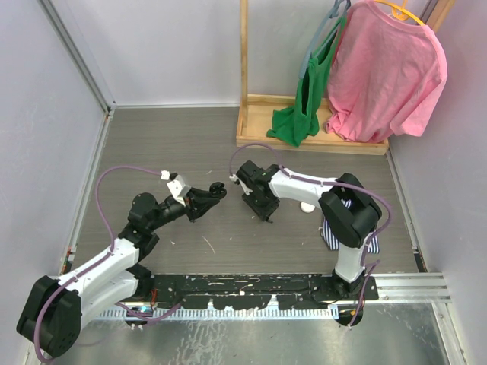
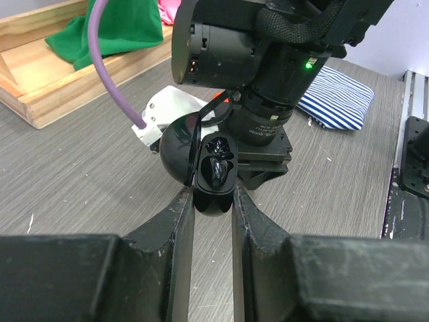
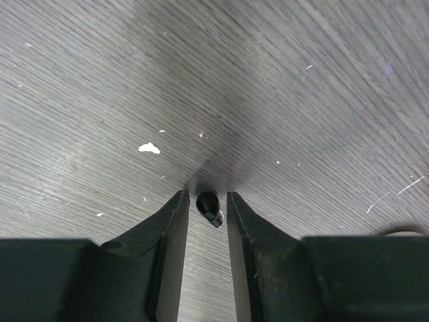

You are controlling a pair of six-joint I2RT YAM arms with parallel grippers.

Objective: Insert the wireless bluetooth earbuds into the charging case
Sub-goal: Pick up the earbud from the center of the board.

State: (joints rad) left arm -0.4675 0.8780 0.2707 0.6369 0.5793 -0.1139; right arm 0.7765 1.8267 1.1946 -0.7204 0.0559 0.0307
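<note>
My left gripper (image 2: 213,198) is shut on the black round charging case (image 2: 216,176), held above the table with its lid (image 2: 177,151) swung open to the left. One black earbud (image 2: 218,164) sits in the case's tray. In the top view the case (image 1: 219,188) is at the left gripper's tip, facing the right arm. My right gripper (image 3: 204,198) points down at the table, its jaws narrowly apart. A second black earbud (image 3: 208,205) lies on the table between the fingertips, with a thin gap on each side. In the top view the right gripper (image 1: 259,213) is just right of the case.
A small white round object (image 1: 307,206) lies by the right arm. A blue-striped cloth (image 1: 331,232) sits under that arm's elbow. A wooden rack (image 1: 312,137) with green and pink garments stands at the back. White specks (image 3: 149,147) dot the grey wood-grain table.
</note>
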